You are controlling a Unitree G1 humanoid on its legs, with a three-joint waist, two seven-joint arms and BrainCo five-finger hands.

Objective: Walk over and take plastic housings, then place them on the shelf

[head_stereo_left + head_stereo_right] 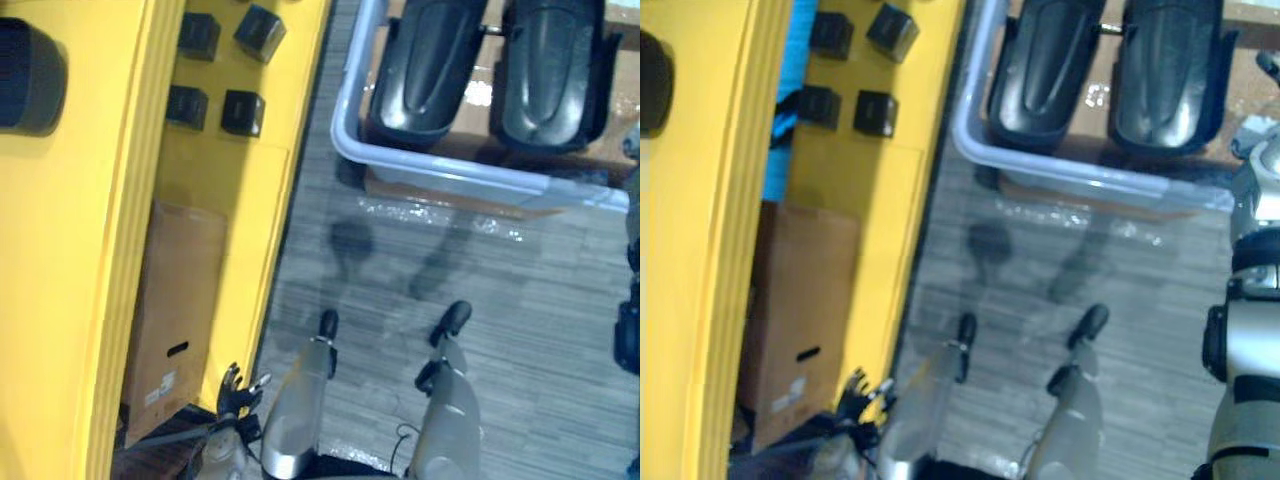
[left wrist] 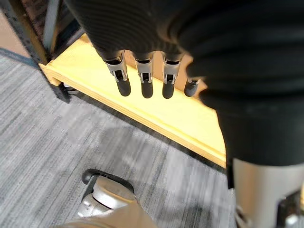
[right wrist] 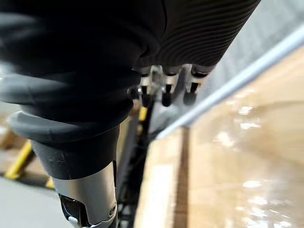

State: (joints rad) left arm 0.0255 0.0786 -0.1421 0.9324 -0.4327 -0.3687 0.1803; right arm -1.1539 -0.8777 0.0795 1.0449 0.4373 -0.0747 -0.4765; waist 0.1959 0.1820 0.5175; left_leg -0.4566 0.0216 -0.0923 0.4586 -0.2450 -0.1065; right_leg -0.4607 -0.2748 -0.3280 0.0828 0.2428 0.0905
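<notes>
Two black plastic housings (image 1: 425, 65) (image 1: 550, 70) lie side by side in a clear plastic bin (image 1: 440, 165) on the floor ahead. Another dark rounded housing (image 1: 25, 75) rests on the yellow shelf (image 1: 90, 250) at the far left. My left hand (image 1: 232, 390) hangs low beside the shelf. In its wrist view the fingers (image 2: 145, 80) are straight and hold nothing, over a yellow shelf board (image 2: 156, 109). My right hand's fingers (image 3: 166, 95) hang relaxed and empty near the bin's rim (image 3: 247, 76).
Several small black blocks (image 1: 242, 112) sit on a lower yellow shelf board. A cardboard box (image 1: 175, 310) stands under the shelf. Brown cardboard (image 1: 450, 195) lies under the bin. Grey carpet (image 1: 520, 330) stretches between me and the bin.
</notes>
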